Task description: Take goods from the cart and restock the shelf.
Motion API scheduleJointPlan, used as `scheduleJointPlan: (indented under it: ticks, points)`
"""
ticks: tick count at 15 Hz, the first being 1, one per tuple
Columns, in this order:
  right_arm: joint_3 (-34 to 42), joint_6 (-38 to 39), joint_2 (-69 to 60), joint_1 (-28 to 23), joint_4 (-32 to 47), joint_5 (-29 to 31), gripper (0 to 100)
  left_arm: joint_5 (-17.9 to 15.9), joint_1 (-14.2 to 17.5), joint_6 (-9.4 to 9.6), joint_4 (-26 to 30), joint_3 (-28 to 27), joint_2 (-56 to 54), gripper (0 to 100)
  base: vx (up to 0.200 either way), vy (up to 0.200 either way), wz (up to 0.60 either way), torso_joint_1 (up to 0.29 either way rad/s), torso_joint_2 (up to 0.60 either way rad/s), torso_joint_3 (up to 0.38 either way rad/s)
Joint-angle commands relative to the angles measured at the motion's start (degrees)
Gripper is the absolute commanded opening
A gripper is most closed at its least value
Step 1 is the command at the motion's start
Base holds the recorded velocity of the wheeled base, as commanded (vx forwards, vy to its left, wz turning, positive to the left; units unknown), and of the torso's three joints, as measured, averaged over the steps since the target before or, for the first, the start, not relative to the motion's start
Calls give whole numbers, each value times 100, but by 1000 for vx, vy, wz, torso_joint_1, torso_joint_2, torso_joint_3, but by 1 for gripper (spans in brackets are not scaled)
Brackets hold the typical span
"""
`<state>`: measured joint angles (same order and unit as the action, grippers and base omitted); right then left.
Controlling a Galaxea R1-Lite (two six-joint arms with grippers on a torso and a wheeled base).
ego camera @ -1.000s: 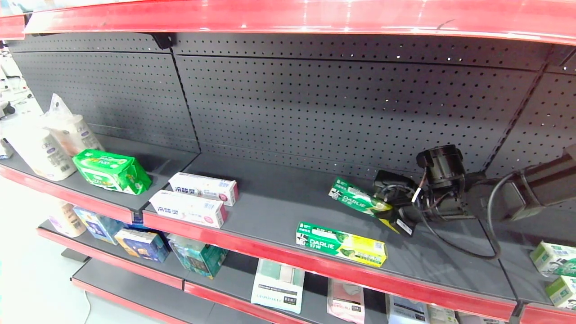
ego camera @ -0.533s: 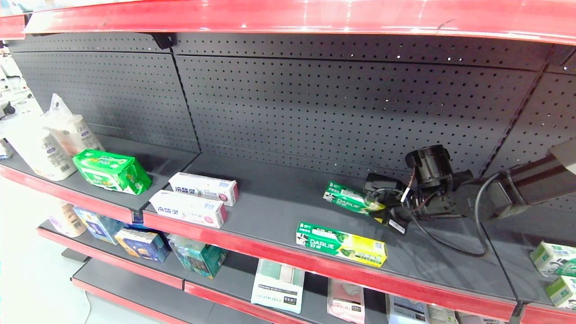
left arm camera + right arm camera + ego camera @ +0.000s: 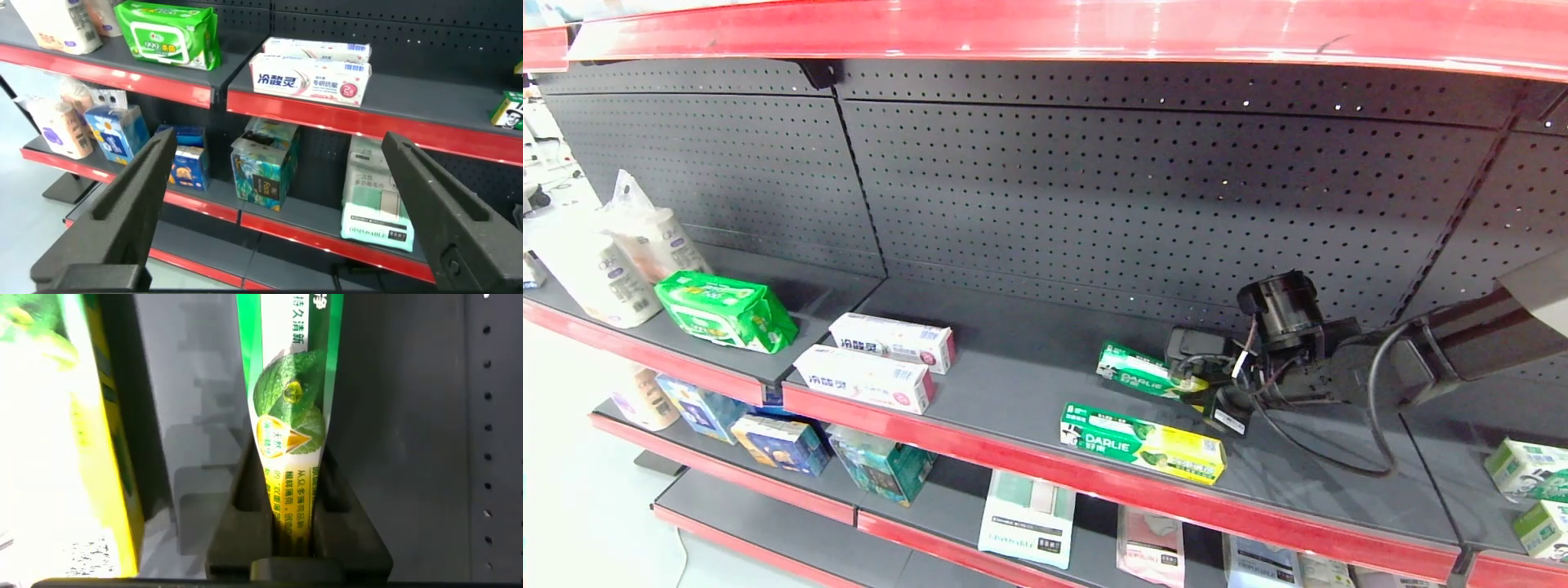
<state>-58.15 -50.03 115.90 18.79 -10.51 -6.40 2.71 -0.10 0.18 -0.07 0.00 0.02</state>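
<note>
Pinching the green-and-yellow cardboard toothpaste box, the right claw has slid left and lower over the dark shelf; release looks near.

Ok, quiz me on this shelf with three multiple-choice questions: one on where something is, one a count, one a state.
1. Where is the held box?
A) behind the front green box
B) on the bottom level
C) atop the wipes
2. How many white boxes lie on that shelf?
A) one
B) two
C) four
3. The right hand is:
A) open
B) shut on the held box
C) shut on nothing
Answers: 1 A, it is farther back, nearer the panel; 2 B, a pair lies side by side; 3 B, it clamps the box's end.
</note>
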Motion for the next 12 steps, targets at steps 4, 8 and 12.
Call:
scheduleJointPlan:
  ticks: [4, 8, 12]
  points:
    - [-109, -16, 117, -50, 14, 16, 0, 2, 1, -1, -1, 0, -2, 100, 0, 0, 0, 0, 0, 0]
    - [-320, -121, 126, -77, 146, 7, 0, 2, 1, -1, -1, 0, -2, 100, 0, 0, 0, 0, 0, 0]
    - [-838, -121, 153, -130, 822, -19, 0, 2, 1, -1, -10, 0, -2, 100, 0, 0, 0, 0, 0, 0]
